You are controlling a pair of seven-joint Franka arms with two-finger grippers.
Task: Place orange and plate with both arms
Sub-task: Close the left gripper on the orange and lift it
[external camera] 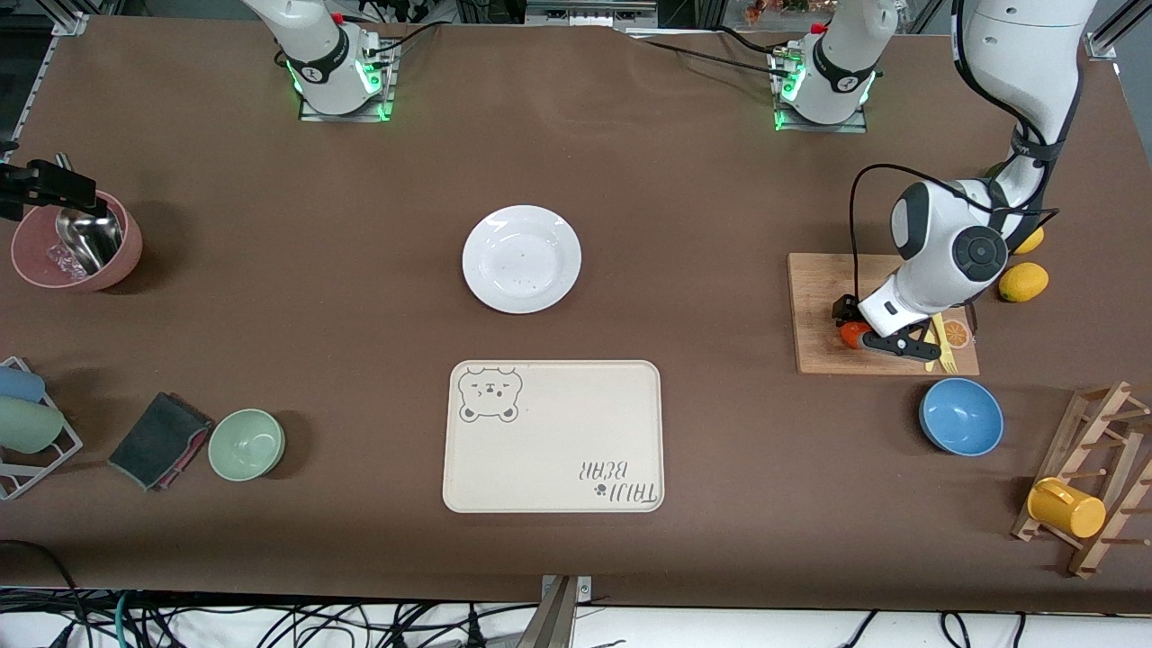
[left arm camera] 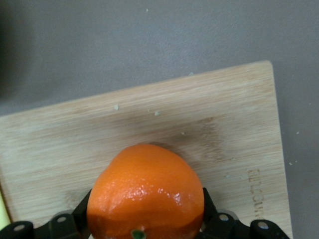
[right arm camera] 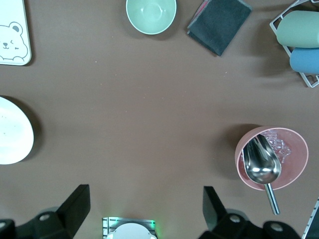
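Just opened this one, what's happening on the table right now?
The left gripper is down on the wooden cutting board, its fingers on either side of the orange, which sits on the board. The white plate lies untouched mid-table, with the bear-printed tray nearer the front camera. The right gripper waits open, high over the right arm's end of the table.
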